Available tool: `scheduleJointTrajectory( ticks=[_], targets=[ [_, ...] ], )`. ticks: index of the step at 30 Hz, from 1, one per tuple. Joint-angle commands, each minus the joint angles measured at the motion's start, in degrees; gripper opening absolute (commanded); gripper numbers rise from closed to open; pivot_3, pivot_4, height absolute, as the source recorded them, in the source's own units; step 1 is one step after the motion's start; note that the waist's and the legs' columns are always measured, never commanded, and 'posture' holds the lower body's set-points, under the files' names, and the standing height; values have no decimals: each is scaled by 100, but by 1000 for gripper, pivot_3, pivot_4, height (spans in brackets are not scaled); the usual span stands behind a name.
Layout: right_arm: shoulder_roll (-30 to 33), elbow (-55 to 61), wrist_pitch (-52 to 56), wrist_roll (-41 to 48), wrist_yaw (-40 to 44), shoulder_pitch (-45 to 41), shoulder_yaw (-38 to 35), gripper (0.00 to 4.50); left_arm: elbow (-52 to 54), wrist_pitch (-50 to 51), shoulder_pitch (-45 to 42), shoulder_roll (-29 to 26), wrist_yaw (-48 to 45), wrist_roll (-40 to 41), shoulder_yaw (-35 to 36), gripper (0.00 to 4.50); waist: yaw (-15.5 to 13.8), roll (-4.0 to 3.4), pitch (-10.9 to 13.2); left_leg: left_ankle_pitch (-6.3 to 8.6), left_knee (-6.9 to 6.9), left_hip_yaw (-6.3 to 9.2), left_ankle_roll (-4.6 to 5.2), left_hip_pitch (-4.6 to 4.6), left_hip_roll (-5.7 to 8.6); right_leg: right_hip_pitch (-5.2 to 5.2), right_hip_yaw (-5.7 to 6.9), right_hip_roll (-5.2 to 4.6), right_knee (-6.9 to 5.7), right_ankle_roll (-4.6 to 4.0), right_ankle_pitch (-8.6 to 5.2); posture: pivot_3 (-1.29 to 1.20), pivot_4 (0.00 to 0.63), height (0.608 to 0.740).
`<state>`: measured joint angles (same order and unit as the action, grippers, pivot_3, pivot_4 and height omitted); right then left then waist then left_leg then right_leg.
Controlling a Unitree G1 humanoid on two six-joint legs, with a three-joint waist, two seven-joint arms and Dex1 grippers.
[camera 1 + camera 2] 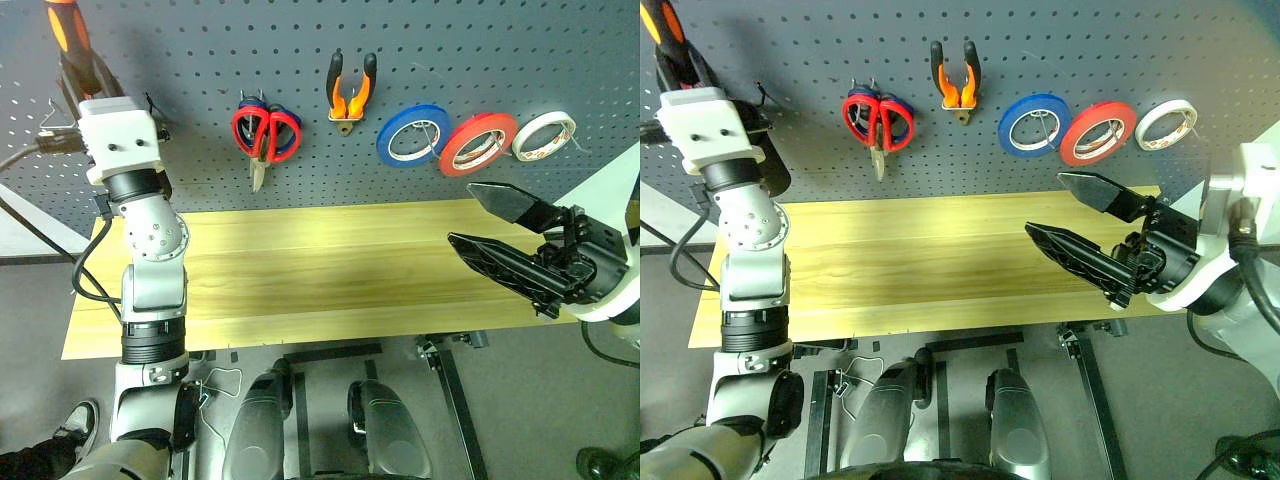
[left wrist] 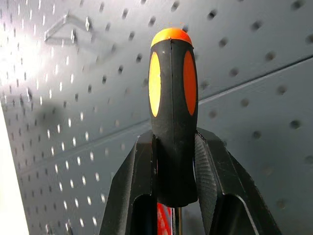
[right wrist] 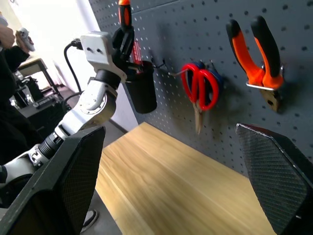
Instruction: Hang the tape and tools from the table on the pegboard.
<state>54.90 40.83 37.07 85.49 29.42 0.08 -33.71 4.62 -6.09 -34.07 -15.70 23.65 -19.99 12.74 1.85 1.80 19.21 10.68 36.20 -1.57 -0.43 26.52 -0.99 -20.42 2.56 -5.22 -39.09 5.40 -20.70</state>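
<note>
Silver jointed arms, white wrist blocks (black cables), black grippers.

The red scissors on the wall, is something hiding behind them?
Yes. Blue handles peek out behind the red scissors on the pegboard, so another pair hangs there. Its blades are covered, but the hook holding both pokes out at the top.

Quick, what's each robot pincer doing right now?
Left pincer: closed, holding the orange-and-black screwdriver up by the pegboard.
Right pincer: open, holding nothing.
</note>
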Motion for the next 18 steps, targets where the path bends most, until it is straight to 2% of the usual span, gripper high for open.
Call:
scheduleJointTrajectory(
  ticks=[1, 4, 15, 16, 18],
  targets=[
    [87, 20, 26, 102, 64, 17, -240, 4500, 291, 77, 1, -34, 46, 14, 147, 669, 34, 0, 0, 0, 0, 0, 0, 0, 1, 0, 0, 0, 0, 0, 0, -219, 358, 714],
    [101, -15, 64, 58, 88, 19, -228, 4500, 385, 108, 17, -50, 139, -35, 208, 669, 73, 1, 0, 0, -1, 0, 0, -1, 0, 0, 1, 0, 0, 1, 0, -220, 357, 714],
    [54, -69, 132, -139, 203, 68, -222, 4500, 627, 253, -219, -2, 458, 65, 523, 4304, 70, 3, 5, 0, -4, -3, 0, 1, 1, -4, 4, 1, 1, 2, 0, -218, 350, 714],
    [44, -71, 124, -154, 208, 58, -200, 4500, 655, 234, -245, -2, 458, 48, 490, 4469, 67, 4, 5, 0, -4, -3, 0, 2, 1, -4, 4, 0, 1, 3, 0, -216, 347, 714],
    [-50, -72, 67, -299, 231, 31, -39, 4500, 731, 144, -291, 33, 304, 105, 301, 4469, 66, 4, 5, 0, -4, -2, 0, 2, 1, -4, 5, 0, 2, 4, 0, -196, 335, 714]
  ],
)
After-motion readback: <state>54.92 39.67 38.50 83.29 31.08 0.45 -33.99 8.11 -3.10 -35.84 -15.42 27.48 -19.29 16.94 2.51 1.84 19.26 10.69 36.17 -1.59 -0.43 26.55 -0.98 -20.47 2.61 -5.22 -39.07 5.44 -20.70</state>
